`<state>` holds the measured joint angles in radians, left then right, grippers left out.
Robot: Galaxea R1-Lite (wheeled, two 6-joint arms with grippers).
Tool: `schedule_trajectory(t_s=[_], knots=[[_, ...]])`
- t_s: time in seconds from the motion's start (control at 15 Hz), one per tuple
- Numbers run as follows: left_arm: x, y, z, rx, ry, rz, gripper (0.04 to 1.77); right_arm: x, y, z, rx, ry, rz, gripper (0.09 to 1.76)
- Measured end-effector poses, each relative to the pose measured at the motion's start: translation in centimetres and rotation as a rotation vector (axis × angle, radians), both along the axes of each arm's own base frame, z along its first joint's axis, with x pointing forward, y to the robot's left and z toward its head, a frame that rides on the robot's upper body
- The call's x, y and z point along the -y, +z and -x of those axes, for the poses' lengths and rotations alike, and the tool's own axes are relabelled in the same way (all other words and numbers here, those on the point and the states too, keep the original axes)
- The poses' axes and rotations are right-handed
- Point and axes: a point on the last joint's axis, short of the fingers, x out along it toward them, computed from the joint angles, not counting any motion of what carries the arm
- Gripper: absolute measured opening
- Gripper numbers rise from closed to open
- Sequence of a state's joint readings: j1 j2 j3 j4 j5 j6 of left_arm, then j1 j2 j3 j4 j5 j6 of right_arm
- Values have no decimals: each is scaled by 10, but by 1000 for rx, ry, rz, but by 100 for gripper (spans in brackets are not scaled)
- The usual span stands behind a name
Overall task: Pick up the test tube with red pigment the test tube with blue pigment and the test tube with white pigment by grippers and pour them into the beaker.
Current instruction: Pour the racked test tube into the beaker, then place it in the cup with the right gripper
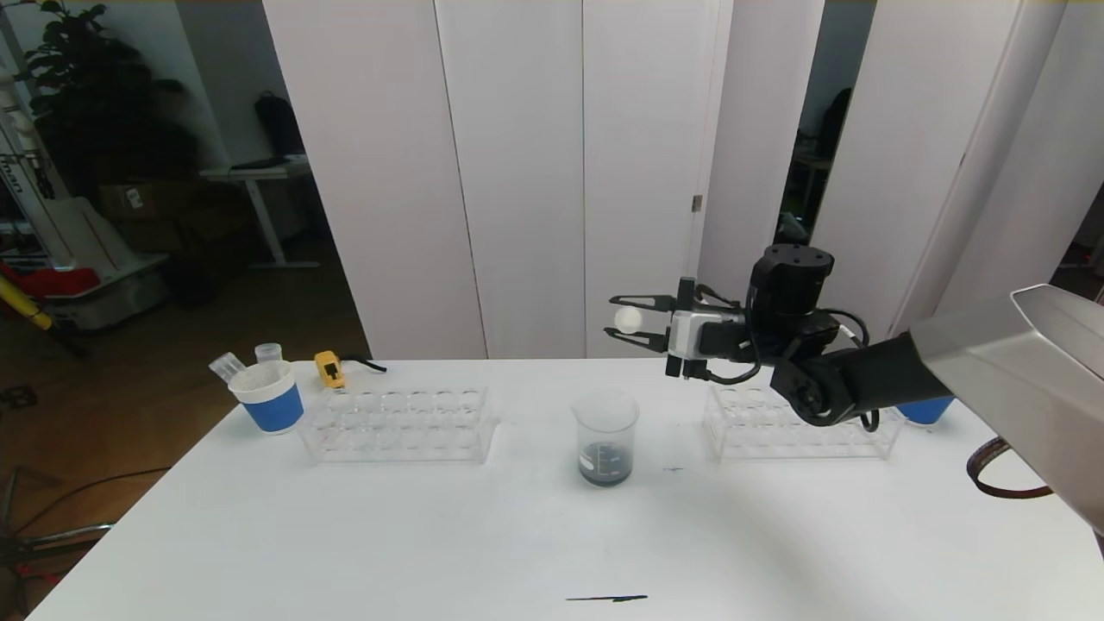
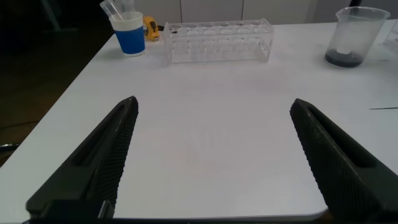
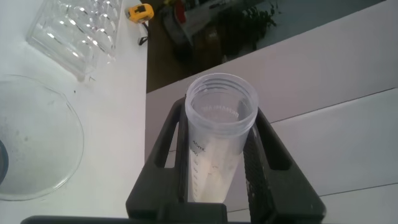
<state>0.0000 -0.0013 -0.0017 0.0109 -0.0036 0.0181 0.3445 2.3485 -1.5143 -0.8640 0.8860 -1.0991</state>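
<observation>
My right gripper [image 1: 634,321] is shut on the test tube with white pigment [image 1: 628,319], held on its side in the air, up and behind the beaker [image 1: 605,435]. In the right wrist view the tube [image 3: 217,143] sits between the black fingers [image 3: 264,162], open mouth pointing outward, cream liquid lying along its wall. The clear beaker [image 3: 31,137] holds dark liquid at its bottom. My left gripper [image 2: 214,104] hovers open and empty over bare table near the front edge. The test tubes with red and blue pigment are out of view.
An empty clear rack [image 1: 397,423] stands left of the beaker, another rack [image 1: 798,427] right of it under my right arm. A blue paper cup [image 1: 269,397] with empty tubes and a yellow object [image 1: 329,368] sit at the far left. A second blue cup [image 1: 925,410] is far right.
</observation>
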Motion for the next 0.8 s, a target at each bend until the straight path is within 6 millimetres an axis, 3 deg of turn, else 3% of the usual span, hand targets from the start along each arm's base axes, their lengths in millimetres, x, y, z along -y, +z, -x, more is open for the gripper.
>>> schedule_trajectory(t_s=[0.8], knots=[[0,0,0,0,0,0,175,-2,-8,-2,217,-6,89,58]])
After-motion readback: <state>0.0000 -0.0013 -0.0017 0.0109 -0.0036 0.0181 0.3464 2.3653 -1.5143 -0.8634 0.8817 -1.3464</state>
